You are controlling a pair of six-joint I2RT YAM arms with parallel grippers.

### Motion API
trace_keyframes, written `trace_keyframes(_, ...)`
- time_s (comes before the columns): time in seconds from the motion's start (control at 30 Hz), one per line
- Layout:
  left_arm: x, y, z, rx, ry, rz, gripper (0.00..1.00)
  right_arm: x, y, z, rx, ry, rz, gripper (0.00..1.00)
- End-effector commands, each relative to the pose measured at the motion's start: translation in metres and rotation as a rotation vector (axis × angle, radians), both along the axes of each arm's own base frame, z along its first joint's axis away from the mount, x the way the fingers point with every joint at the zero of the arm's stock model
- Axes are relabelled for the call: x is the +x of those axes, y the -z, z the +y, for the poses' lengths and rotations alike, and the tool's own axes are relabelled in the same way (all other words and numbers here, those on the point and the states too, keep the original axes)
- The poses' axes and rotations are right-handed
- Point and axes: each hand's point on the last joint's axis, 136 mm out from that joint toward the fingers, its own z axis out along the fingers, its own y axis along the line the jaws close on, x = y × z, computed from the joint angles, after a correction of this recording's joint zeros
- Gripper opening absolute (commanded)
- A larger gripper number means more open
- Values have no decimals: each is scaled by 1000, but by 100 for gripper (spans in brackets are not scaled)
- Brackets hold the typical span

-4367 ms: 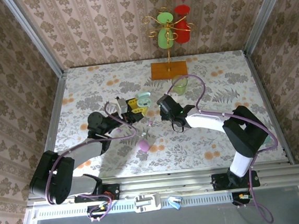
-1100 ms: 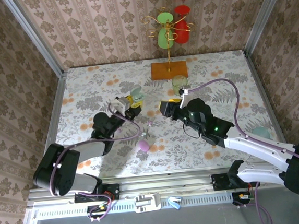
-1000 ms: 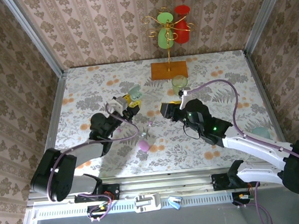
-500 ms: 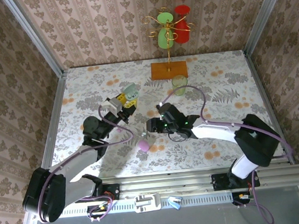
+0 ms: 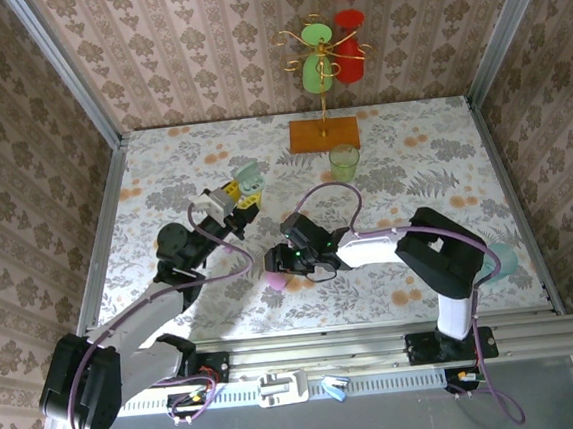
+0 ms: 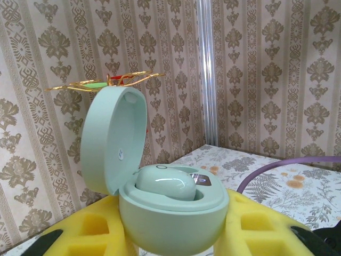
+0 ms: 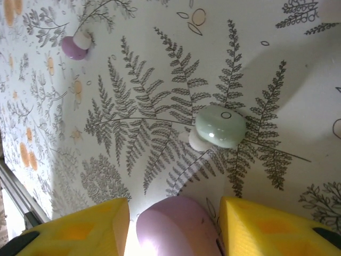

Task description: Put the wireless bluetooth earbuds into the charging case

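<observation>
Left gripper (image 5: 238, 191) is clamped tight on the mint case (image 6: 170, 213), with the yellow foam pads (image 6: 90, 237) squeezing both sides, over the left-middle of the table (image 5: 432, 152). The case is a smooth round pebble shell with its domed lid (image 6: 114, 141) flipped up. One glossy seated bud (image 6: 165, 184) sits in its well.

Right gripper (image 7: 175, 242) has its jaws partway apart around the lilac case (image 7: 173, 224), another smooth rounded pebble. I can see a sliver of gap on each side, so no grip. That case sits toward the table's near edge, about mid-width.

On the fern-print cloth just past it lies a loose mint earbud (image 7: 220, 126), oval with a whitish tip. A purple earbud (image 7: 74, 45) lies farther off.
</observation>
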Motion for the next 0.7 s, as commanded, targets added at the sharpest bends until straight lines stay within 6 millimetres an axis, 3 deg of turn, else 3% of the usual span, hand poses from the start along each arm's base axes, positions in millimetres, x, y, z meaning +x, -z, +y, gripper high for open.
trace_keyframes(0.0,-4,-13,1,-9,-3,-48,10,11,-4,7,9,12,-14,47)
trace_keyframes(0.27,-5,-10,1,-8,1,-38,10,31,2,-8,-122,9,-66,46)
trace_keyframes(0.43,-6,-9,0,-9,2,-34,10,43,9,-4,-120,2,-60,47)
trace_keyframes(0.67,-7,-8,2,-8,-4,-34,10,52,2,1,-123,-11,-87,47)
